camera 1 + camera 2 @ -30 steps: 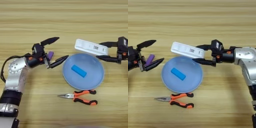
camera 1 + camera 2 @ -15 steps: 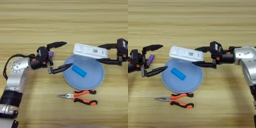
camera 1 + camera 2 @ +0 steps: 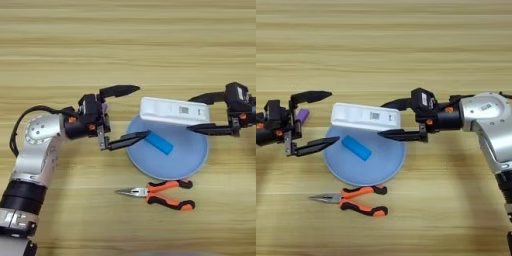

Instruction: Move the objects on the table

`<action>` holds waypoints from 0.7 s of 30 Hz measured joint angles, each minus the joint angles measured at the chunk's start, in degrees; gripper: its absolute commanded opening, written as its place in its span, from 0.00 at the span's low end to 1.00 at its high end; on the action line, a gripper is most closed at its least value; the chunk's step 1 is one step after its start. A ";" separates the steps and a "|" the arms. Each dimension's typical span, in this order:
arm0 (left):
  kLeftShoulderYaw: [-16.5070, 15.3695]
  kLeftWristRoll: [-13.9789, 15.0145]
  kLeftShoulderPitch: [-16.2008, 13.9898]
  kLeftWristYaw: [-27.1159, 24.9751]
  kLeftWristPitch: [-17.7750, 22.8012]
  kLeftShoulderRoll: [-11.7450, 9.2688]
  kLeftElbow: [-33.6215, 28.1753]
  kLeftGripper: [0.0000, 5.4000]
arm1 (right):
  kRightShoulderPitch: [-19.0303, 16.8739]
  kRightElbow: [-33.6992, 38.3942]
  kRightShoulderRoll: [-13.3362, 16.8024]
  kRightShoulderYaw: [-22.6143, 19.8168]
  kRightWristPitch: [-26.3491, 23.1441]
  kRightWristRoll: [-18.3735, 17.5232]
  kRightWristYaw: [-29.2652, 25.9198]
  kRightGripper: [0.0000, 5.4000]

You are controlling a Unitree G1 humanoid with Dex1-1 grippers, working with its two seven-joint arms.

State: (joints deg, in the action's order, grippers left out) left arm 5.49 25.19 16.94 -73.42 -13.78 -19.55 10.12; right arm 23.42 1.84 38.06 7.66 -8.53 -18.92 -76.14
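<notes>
My right gripper [image 3: 382, 120] is shut on the right end of the white bar-shaped device [image 3: 365, 116], which hangs over the far rim of the light-blue plate [image 3: 195, 165]. A small blue block [image 3: 160, 142] lies in the plate. My left gripper [image 3: 142, 111] is open. Its upper finger reaches toward the device's left end and its lower finger lies over the plate's left rim. The purple block [image 3: 302, 115] rests on the table [image 3: 125, 40] behind the left gripper's base. Orange-and-black pliers [image 3: 161, 193] lie just in front of the plate.
Both forearms reach in from the sides at the plate's height. The wood-grain table stretches bare beyond the device and in front of the pliers.
The left gripper has swung right, over the purple block, to the plate's left rim. The right gripper has carried the white device left and nearer, over the plate's far rim.
</notes>
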 measured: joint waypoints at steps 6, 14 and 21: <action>0.70 -0.01 0.00 -0.41 0.02 0.00 0.00 1.00 | -0.03 0.73 0.03 0.80 -0.75 0.00 -0.34 0.54; 1.78 -0.06 0.01 -1.04 0.03 -0.01 0.00 1.00 | -0.03 1.90 0.05 1.20 -0.98 0.00 -0.50 0.54; 2.79 -0.13 0.01 -1.24 0.05 -0.02 0.00 1.00 | -0.03 2.08 0.05 1.61 -0.99 0.00 -0.50 0.54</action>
State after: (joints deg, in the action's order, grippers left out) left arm 8.27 25.06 16.95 -74.66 -13.73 -19.57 10.12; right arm 23.39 3.92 38.11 9.26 -9.52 -18.92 -76.63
